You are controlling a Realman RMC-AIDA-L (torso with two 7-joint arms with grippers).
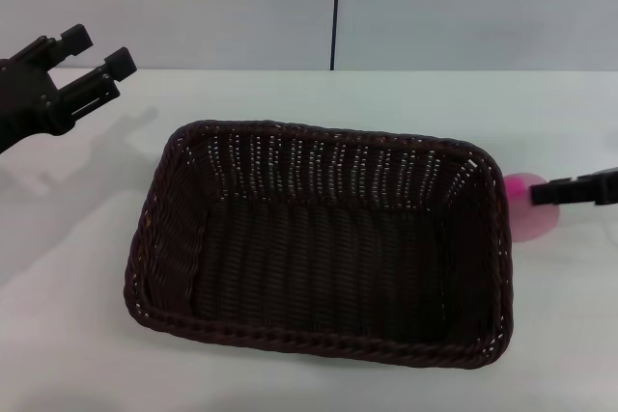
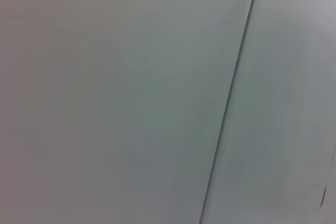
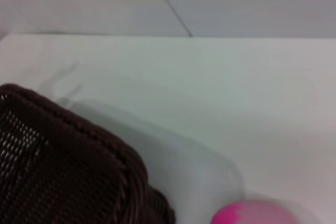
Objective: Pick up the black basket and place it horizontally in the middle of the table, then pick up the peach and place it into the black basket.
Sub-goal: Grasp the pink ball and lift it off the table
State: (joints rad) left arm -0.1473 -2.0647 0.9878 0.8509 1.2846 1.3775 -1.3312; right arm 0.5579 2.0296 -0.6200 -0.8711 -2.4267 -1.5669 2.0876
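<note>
The black basket [image 1: 319, 238] lies lengthwise across the middle of the white table [image 1: 319, 94], empty, its opening facing up. Its corner also shows in the right wrist view [image 3: 63, 171]. The peach [image 1: 526, 214], pale pink with a magenta patch, rests on the table just off the basket's right end, and the right wrist view catches its top [image 3: 254, 214]. My right gripper [image 1: 546, 192] comes in from the right edge and overlaps the peach's upper side. At the far left, my left gripper [image 1: 97, 53] hangs raised and open, holding nothing, well clear of the basket.
A grey wall [image 1: 193, 7] with a dark vertical seam [image 1: 335, 7] stands behind the table; the left wrist view shows only that wall [image 2: 131, 98]. Bare tabletop lies left of the basket and along the front edge.
</note>
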